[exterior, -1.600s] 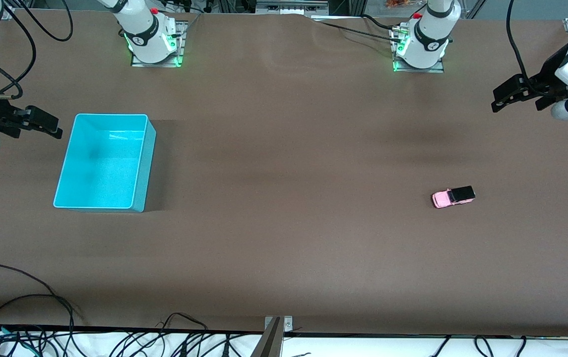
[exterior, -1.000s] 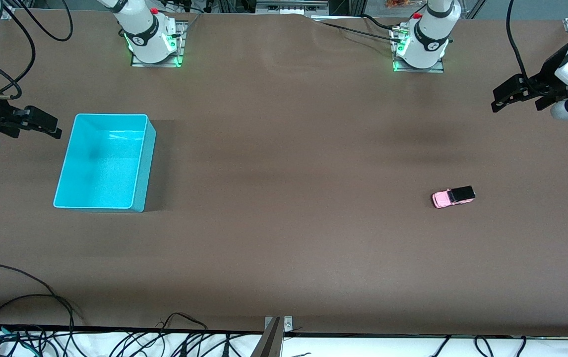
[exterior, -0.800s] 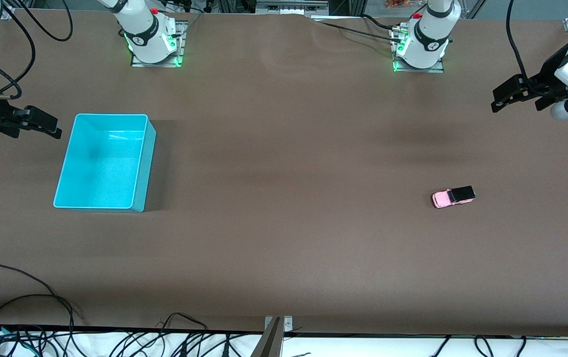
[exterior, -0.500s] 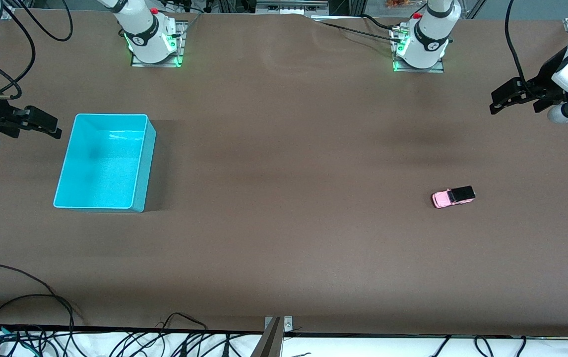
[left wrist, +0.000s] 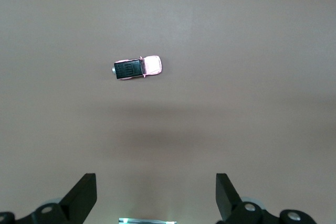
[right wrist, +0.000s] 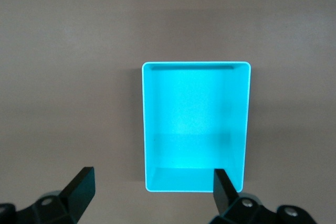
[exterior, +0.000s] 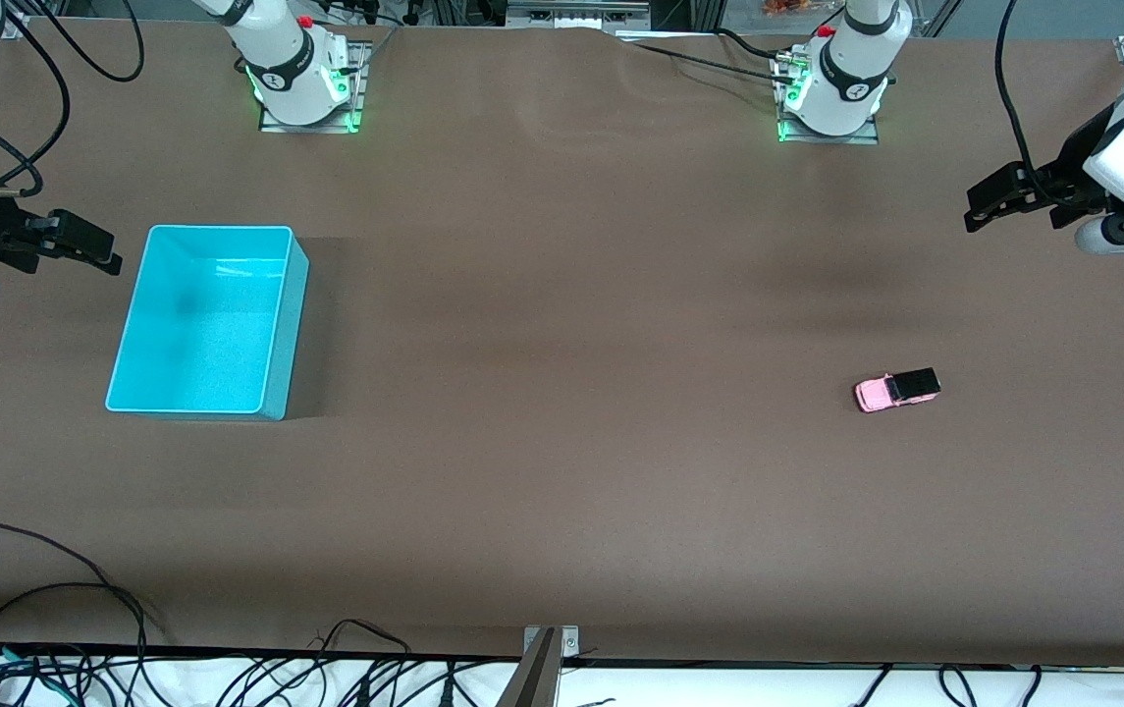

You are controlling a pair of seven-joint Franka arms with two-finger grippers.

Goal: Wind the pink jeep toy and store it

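Observation:
The pink jeep toy [exterior: 896, 390] [left wrist: 138, 67], tiny with a black rear top, stands on the brown table toward the left arm's end. My left gripper [exterior: 991, 202] [left wrist: 156, 200] hangs open and empty high over the table near that end, well apart from the jeep. The turquoise bin [exterior: 210, 321] [right wrist: 195, 125] stands empty toward the right arm's end. My right gripper [exterior: 82, 243] [right wrist: 153, 190] is open and empty in the air beside the bin's end wall, and that arm waits.
Both arm bases [exterior: 301, 74] [exterior: 834, 83] stand along the table's back edge. Black cables [exterior: 51, 609] lie at the table's edge nearest the front camera. Brown tabletop [exterior: 562, 393] stretches between bin and jeep.
The left arm's hand has sunk very slightly. The jeep, the bin and the right arm have not moved.

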